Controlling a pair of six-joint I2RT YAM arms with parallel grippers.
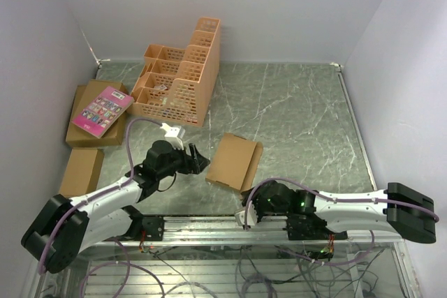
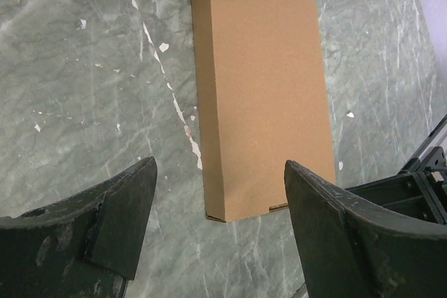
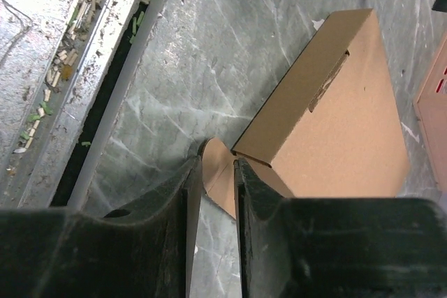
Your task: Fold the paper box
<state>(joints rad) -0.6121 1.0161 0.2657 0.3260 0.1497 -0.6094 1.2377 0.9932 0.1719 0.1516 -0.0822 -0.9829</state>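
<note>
Nearest, the right end effector point(image 3: 218, 160) stands nearly closed about a loose corner flap point(image 3: 222, 186), grip unclear; beyond, the box point(image 1: 230, 160) lies on the table point(image 1: 300, 116) looking mostly folded, that flap apparently left to tuck, the left end effector point(image 1: 201, 159) wide open and empty beside it.

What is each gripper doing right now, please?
Left gripper: open, holding nothing.
Right gripper: fingers nearly closed around a flap of the cardboard box; grip cannot be told.
</note>
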